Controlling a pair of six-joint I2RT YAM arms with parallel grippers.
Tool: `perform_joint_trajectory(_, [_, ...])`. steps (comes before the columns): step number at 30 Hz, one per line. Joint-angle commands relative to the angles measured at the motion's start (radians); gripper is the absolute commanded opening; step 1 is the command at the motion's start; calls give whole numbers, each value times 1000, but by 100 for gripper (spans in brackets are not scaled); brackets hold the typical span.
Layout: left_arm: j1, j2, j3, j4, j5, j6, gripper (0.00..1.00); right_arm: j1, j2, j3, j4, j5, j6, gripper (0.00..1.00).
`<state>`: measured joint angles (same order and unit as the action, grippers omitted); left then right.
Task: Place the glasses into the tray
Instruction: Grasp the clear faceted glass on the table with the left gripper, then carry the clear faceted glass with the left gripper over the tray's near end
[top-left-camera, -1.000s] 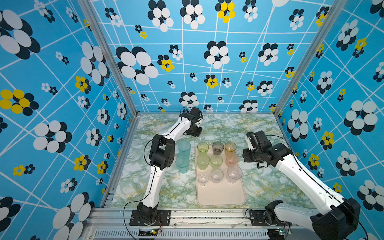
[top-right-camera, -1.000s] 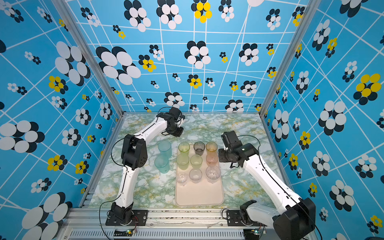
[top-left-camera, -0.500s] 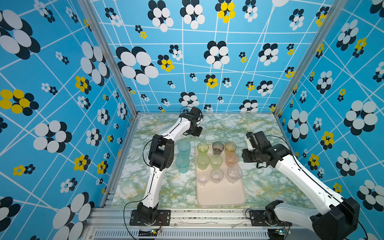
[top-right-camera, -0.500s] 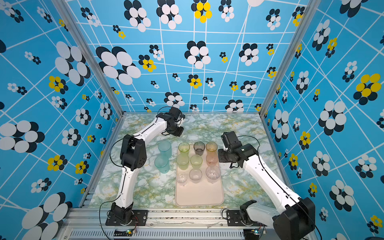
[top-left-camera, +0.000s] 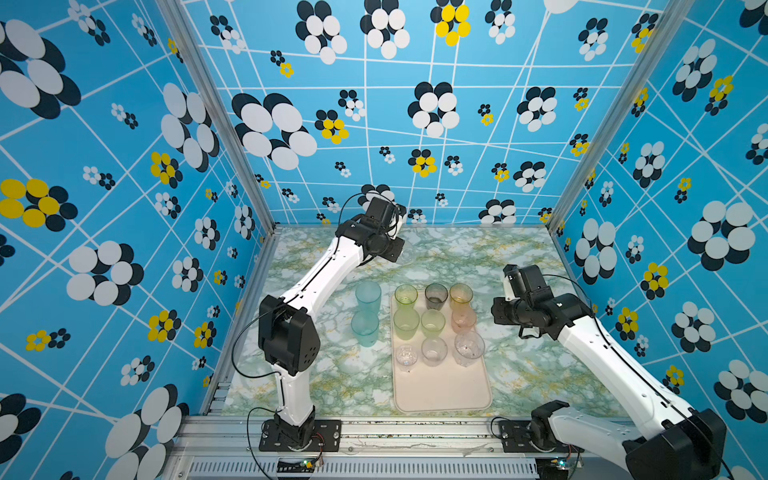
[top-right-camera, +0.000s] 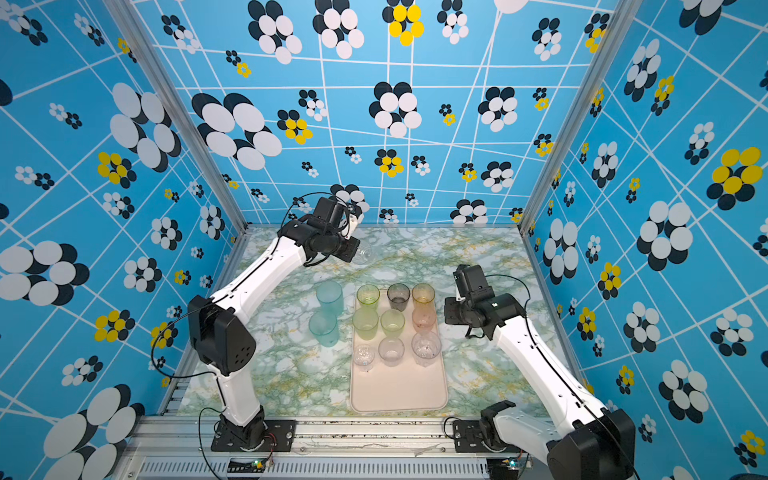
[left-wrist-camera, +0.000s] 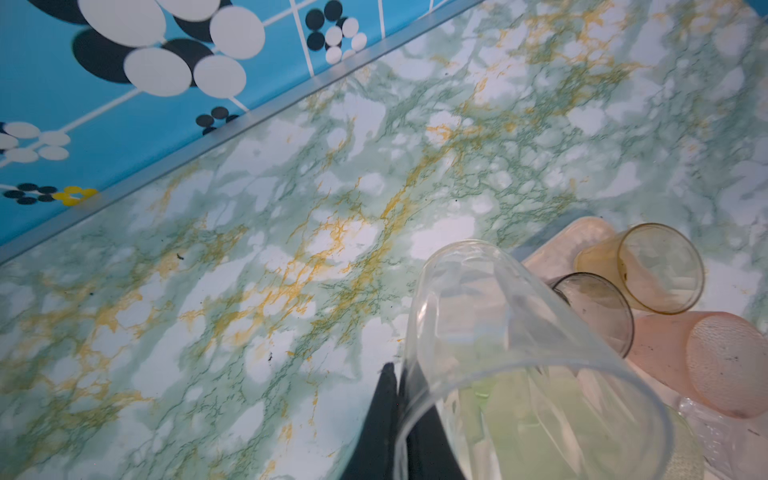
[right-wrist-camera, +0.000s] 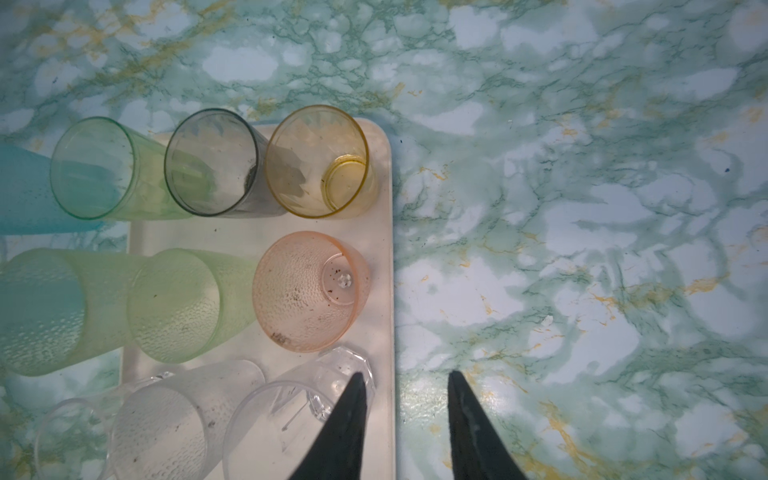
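Beyond the tray (top-left-camera: 442, 386), the left gripper (left-wrist-camera: 399, 386) clamps the clear tumbler (left-wrist-camera: 519, 353) by its wall; lift high, then lower upright onto bare tray.

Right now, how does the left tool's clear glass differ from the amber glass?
The clear glass is colourless, the amber glass yellow-tinted. The clear glass is pinched at its rim by the left tool, off the tray; the amber glass stands free in it. Both are empty.
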<state>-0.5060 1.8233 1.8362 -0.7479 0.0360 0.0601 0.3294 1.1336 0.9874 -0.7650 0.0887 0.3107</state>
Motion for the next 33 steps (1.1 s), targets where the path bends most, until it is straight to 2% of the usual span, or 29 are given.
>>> perform_joint_trajectory(1, [-64, -112, -60, -26, -32, 37, 6, -38, -18, -13, 34, -30, 21, 35])
perform_joint_trajectory(7, [-239, -288, -140, -125, -32, 75, 6, -66, -16, 13, 54, -53, 18, 35])
perform_joint_trajectory(13, [-491, -325, -155, -247, 0, 95, 6, -94, 5, 40, 89, -81, 30, 35])
perform_joint_trajectory(18, [-659, -209, -128, -278, 36, 104, 6, -154, 11, 38, 150, -164, 72, 35])
perform_joint_trajectory(21, [-716, -108, -95, -272, 44, 116, 6, -161, 18, 48, 156, -180, 77, 35])
perform_joint_trajectory(33, [-791, 231, 105, -367, -10, 177, 6, -167, -1, 38, 144, -184, 58, 35])
